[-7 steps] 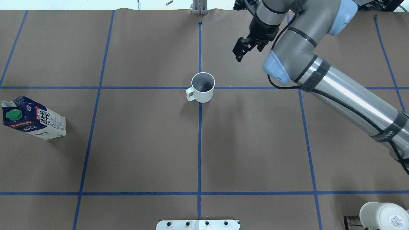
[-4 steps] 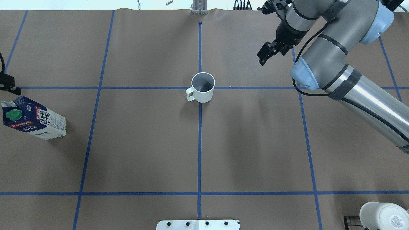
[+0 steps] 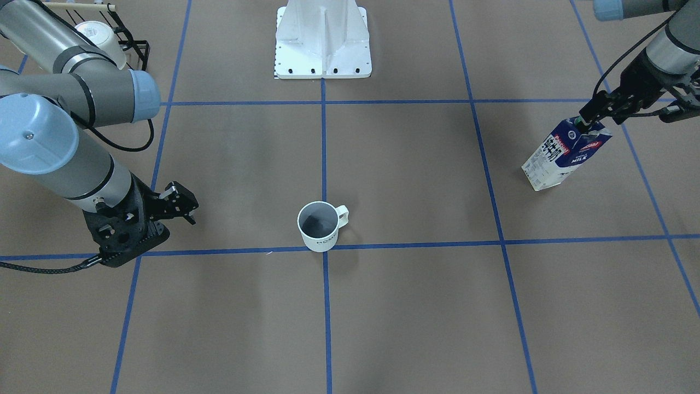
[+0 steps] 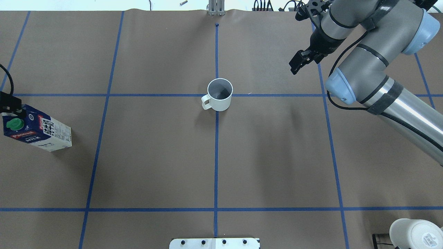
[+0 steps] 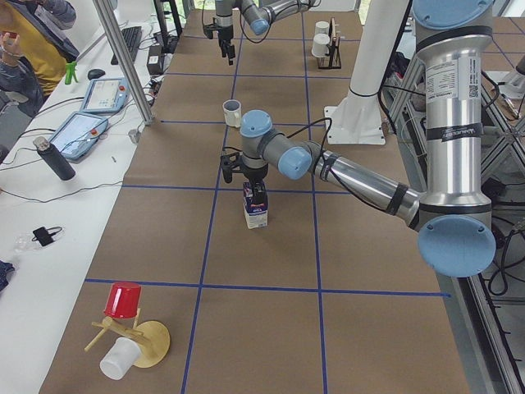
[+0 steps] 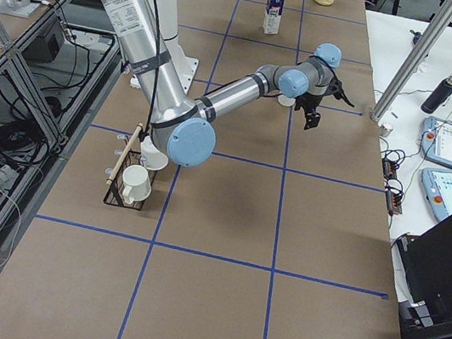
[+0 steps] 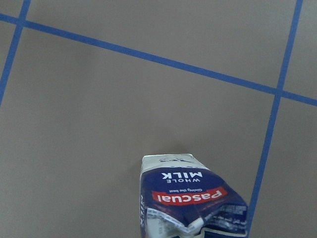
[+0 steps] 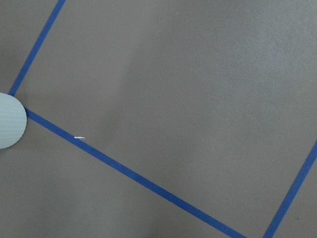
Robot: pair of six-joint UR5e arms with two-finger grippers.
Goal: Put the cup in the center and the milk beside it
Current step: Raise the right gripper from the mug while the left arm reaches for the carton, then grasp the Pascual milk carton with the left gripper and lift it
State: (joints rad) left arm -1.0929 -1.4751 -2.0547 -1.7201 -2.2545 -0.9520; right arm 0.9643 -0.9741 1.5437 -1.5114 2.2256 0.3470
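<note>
Since the earlier frames, the right arm has drawn back toward the far right. The right tool (image 4: 297,65) hangs spread, well apart from the one small white lettered mug (image 3: 318,227), which stands on the centre cross of the brown-paper desk (image 4: 155,155). The left tool (image 3: 590,116) has come in just above the one navy-and-white milk carton (image 4: 38,129) — upright near the left edge — and it is spread wide.

**Table** (image 4: 155,155): matt brown paper, crossed by smooth blue tape (image 4: 216,155). **Cup** (image 4: 221,103): smooth, faintly glossy white. **Milk** (image 4: 38,131): printed paperboard carton, green plastic cap (image 4: 15,123).
</note>
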